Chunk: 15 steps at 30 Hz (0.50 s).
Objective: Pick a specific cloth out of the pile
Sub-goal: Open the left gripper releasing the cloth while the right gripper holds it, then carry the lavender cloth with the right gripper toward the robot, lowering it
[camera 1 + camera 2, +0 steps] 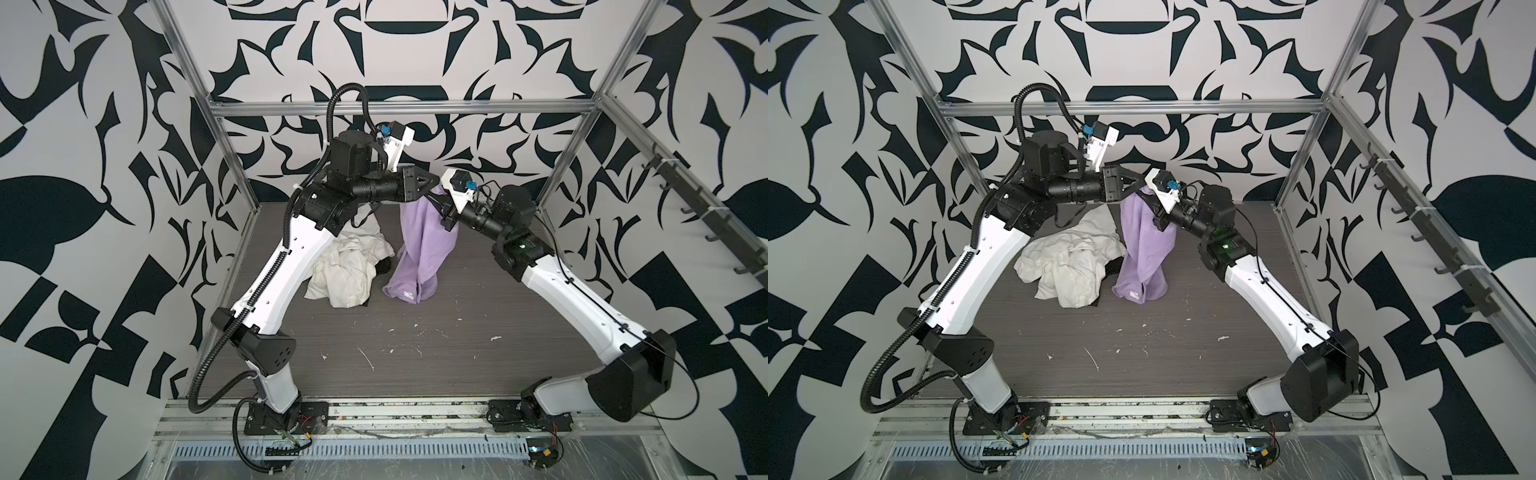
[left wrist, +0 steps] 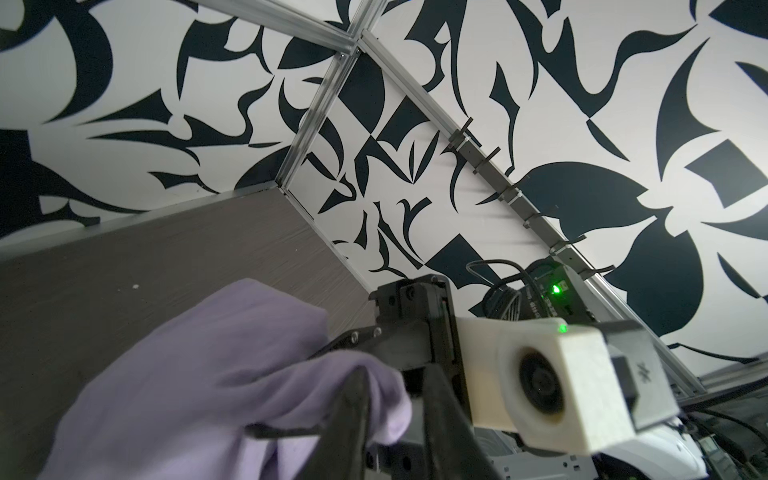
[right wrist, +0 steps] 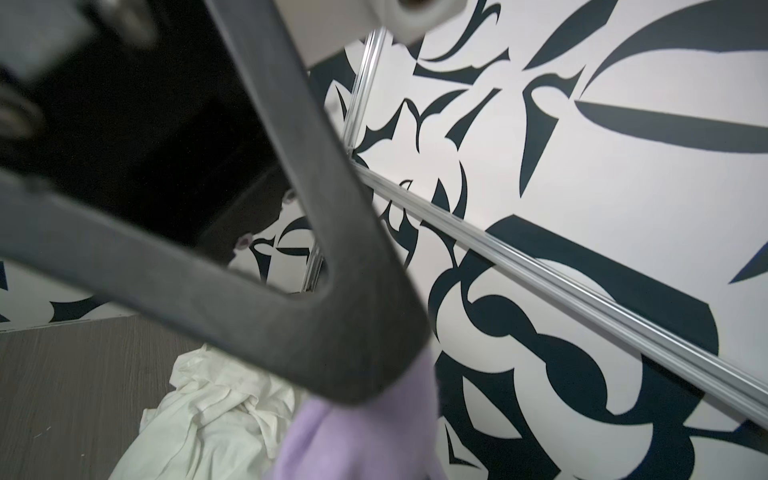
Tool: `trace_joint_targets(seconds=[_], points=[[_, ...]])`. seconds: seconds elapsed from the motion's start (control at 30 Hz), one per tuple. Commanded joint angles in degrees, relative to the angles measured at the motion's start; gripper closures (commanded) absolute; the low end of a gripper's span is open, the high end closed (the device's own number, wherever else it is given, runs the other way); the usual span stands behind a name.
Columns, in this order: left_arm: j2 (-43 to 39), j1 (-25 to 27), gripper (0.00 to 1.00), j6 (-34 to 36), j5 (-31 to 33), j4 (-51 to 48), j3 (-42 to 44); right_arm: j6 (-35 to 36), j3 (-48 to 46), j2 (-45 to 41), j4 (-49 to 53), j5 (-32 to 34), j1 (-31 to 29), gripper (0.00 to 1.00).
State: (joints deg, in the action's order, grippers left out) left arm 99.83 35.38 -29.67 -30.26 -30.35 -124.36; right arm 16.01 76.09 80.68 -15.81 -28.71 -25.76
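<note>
The lilac cloth (image 1: 424,249) (image 1: 1146,249) hangs in a long twisted fold above the table's back middle, and its lower end with the small white tag (image 1: 405,296) rests on the table. Its top is gathered where both grippers meet. My right gripper (image 1: 439,198) is shut on that top edge. My left gripper (image 2: 395,386) (image 1: 433,183) stands open beside it, with a fold of the cloth (image 2: 208,353) draped over one finger. The pile (image 1: 353,266) (image 3: 208,411), an off-white garment with a black piece (image 1: 384,266), lies just left of the hanging cloth.
The dark wood-grain table (image 1: 415,353) carries small white scuffs near the front. Metal frame posts (image 1: 232,166) stand at the back corners. A rail of black hooks (image 1: 685,199) runs along the right wall. Both arm bases are bolted at the front edge.
</note>
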Motion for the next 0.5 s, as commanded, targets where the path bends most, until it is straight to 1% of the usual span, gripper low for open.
trace_joint_targets(seconds=[0.0,0.13,0.23,0.33,0.47], points=[[-3.4,0.2,0.61,1.8,1.5,4.1,0.4,0.9,3.6,-3.0,1.8,2.6,-0.4,1.0],[-6.3,0.2,0.44,3.4,3.7,5.1,3.3,1.6,4.4,-3.8,3.9,4.1,-0.3,1.0],[-9.0,-0.1,0.36,3.9,5.3,6.8,6.9,2.6,4.6,-5.1,5.6,5.2,-0.3,1.0],[-11.0,-0.6,0.31,4.4,6.3,8.5,9.9,3.4,5.1,-6.2,7.4,5.7,-0.1,1.0],[-12.8,-1.3,0.3,4.6,6.6,9.3,12.3,3.9,6.6,-7.2,10.3,5.0,0.0,1.0]])
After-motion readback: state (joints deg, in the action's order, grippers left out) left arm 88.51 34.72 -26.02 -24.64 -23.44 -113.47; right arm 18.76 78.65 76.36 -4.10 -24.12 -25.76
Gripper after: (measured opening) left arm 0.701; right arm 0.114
